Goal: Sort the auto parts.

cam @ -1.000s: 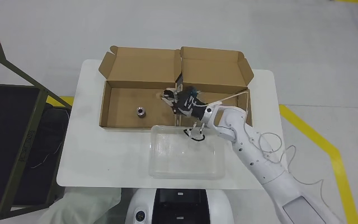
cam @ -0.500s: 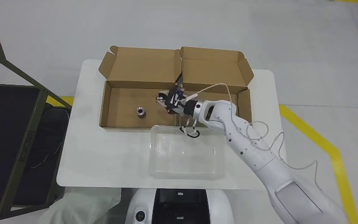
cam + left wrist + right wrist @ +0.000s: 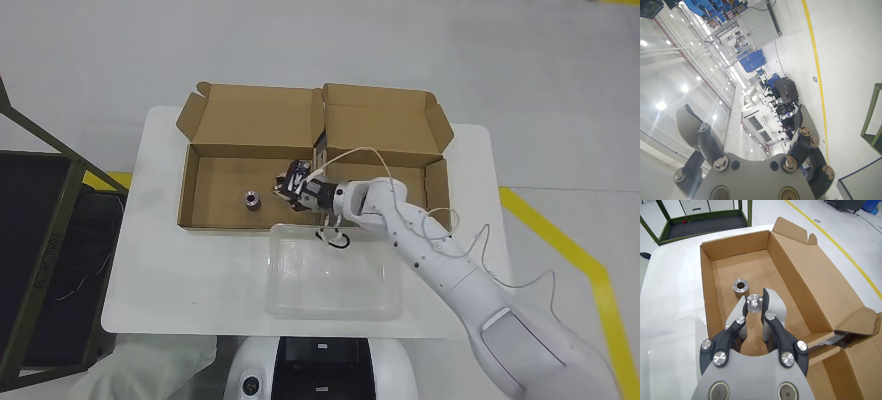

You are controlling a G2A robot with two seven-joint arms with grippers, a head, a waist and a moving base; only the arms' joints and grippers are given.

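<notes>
Gripping a small round silver metal part (image 3: 754, 303), the right pincer (image 3: 754, 297) hung shut on it above the open brown cardboard box (image 3: 802, 291). A hollow silver metal cylinder (image 3: 740, 287) stood upright just beyond, leftward.

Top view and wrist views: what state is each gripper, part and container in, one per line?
right gripper: shut on the metal cylinder
metal cylinder: held over the cardboard box
metal ring: upright, bore up, on the cardboard box floor
cardboard box: lid open
second box: lid open
clear bin: upright, open top
left gripper: open, holding nothing
</notes>
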